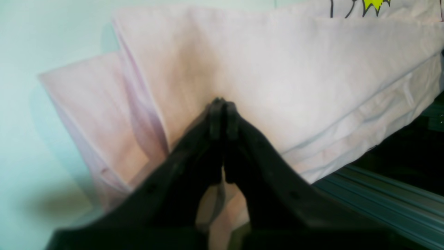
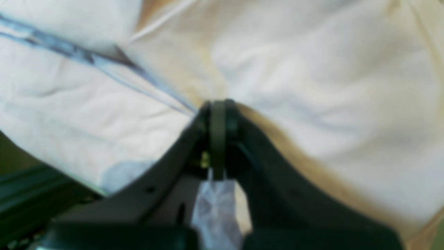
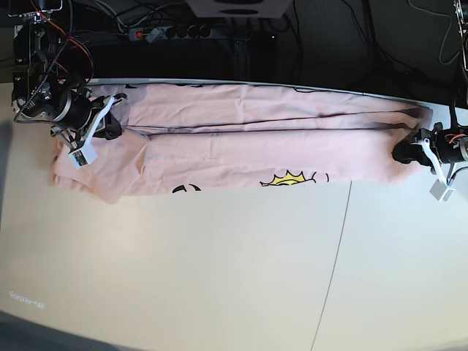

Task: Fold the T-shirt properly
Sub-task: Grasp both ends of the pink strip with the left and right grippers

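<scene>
Base view: nearest the camera, a broad stretch of pale counter [image 3: 219, 278] is seen, smooth and matte, crossed by one thin seam. Beyond it the T-shirt [image 3: 241, 157] is stretched lengthwise along the counter's far edge, strung between the two claws as a long, narrow band. A lengthwise fold is already laid in: one panel is turned over along a dark crease line running from claw to claw. On the nearer panel, along its near edge, a yellow graphic [image 3: 291, 179] and bits of black lettering are left showing. The job is judged roughly half done; the cross folds that would shorten the band into a compact packet are not yet made, and a sleeve flap is bunched just beside the right claw.

The right claw [image 3: 110, 128] is clamped tight on fabric at one end; the left claw [image 3: 406, 152] is pinched shut on the other end. In the left wrist view, soft woven cotton is seen stacked in several thin layers, with stitched hems lying beyond the closed tips. The right wrist view is blurred, yet gentle wrinkles radiating from the grip can be made out.
</scene>
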{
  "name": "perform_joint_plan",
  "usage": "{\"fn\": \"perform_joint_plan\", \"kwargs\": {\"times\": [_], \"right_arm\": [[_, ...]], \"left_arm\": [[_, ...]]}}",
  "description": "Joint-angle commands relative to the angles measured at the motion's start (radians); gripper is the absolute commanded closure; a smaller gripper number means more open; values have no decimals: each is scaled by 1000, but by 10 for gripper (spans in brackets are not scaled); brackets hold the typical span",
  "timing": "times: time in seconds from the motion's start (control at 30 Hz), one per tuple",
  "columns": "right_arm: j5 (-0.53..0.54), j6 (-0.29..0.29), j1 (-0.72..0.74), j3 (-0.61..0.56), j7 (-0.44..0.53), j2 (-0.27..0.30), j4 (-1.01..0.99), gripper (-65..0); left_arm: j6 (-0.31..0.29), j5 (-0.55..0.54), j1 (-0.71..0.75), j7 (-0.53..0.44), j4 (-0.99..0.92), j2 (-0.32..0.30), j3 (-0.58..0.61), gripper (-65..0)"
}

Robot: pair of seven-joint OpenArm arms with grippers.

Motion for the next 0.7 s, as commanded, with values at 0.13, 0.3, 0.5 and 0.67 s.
{"fn": "perform_joint_plan", "kwargs": {"times": [0.13, 0.3, 0.5, 0.67], "right_arm": [[-20, 88, 7, 6, 29, 16, -86, 0], [-20, 88, 13, 6, 32, 16, -120, 0], [-20, 86, 16, 6, 35, 16, -120, 0], [-20, 86, 16, 6, 35, 16, -123, 0]], "left_arm": [[-18, 24, -16, -36, 9, -23, -11, 0], [-18, 74, -15, -57, 9, -23, -11, -231], [-18, 134, -13, -72, 8, -34, -11, -299], [-18, 124, -13, -97, 8, -76, -14, -299]]}}
